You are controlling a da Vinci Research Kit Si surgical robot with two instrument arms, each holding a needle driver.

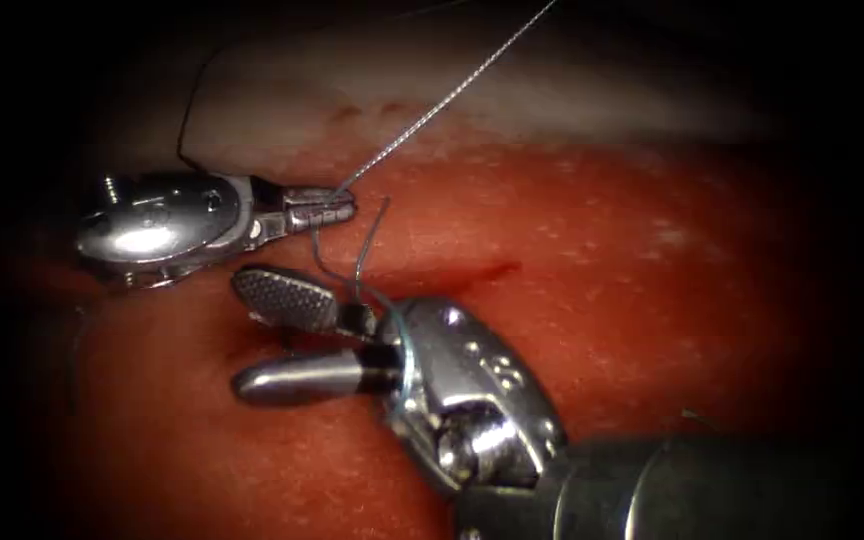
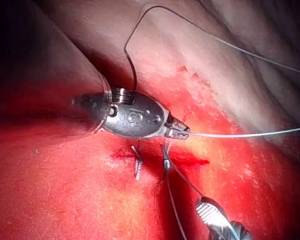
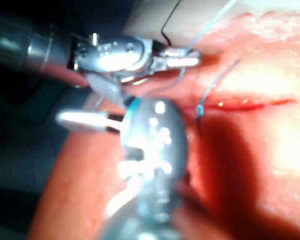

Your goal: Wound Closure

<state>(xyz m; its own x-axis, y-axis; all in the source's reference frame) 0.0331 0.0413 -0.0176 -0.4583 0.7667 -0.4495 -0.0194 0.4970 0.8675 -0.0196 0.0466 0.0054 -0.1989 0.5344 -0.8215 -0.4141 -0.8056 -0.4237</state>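
Observation:
My left tool [image 1: 340,206] lies left of the cut [image 1: 472,270], its jaws shut on the thread [image 1: 452,95], which runs taut up and to the right. The left wrist view shows the same hold [image 2: 181,133], with the thread [image 2: 250,134] stretched sideways. My right tool [image 1: 242,335] comes in from the lower right with its jaws wide open and nothing between them. Blue thread [image 1: 404,345] loops around the base of these jaws. A short thread end [image 1: 380,212] sticks up near the cut. In the right wrist view the open right tool [image 3: 82,102] sits under the left tool [image 3: 189,61].
The tissue [image 1: 652,300] is red and wet, with a pale fatty band [image 1: 572,90] behind. A dark strand [image 2: 132,50] arcs up over that band behind the left tool. Short thread ends [image 2: 138,167] stand at the cut [image 2: 192,161].

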